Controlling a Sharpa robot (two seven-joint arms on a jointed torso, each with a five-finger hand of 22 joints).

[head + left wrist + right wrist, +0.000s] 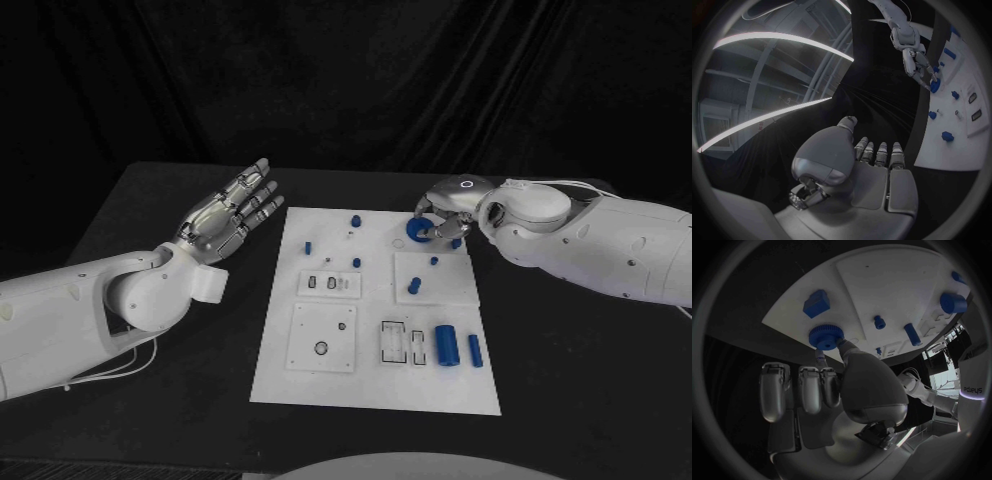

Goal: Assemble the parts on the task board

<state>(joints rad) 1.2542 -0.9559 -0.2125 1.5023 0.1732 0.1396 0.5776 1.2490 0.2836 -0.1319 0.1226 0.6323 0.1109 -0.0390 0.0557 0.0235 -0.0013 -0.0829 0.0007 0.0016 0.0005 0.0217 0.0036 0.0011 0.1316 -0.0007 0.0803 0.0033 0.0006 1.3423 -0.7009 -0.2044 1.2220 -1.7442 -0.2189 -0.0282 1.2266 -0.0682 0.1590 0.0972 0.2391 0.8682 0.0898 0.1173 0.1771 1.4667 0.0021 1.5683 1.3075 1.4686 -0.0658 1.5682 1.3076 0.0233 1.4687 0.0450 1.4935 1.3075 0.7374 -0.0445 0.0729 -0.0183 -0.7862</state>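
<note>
The white task board (378, 385) lies in the middle of the black table. My right hand (444, 212) is over the board's far right corner and pinches a blue round knurled part (414, 233) (825, 336) between thumb and a finger; its other fingers (798, 390) hang beside it. A blue blocky part (456, 242) (817, 302) lies close by. My left hand (231, 215) (873, 165) hovers left of the board, palm flat and fingers stretched out, holding nothing. In the left wrist view the right hand (917, 62) holds the round part (934, 86).
Small blue pegs (355, 219) (307, 246) (414, 285) stand on the board's far half. Two blue cylinders (446, 345) (475, 350) lie at its near right, beside slotted recesses (404, 342). A square plate with a ring hole (323, 345) sits near left.
</note>
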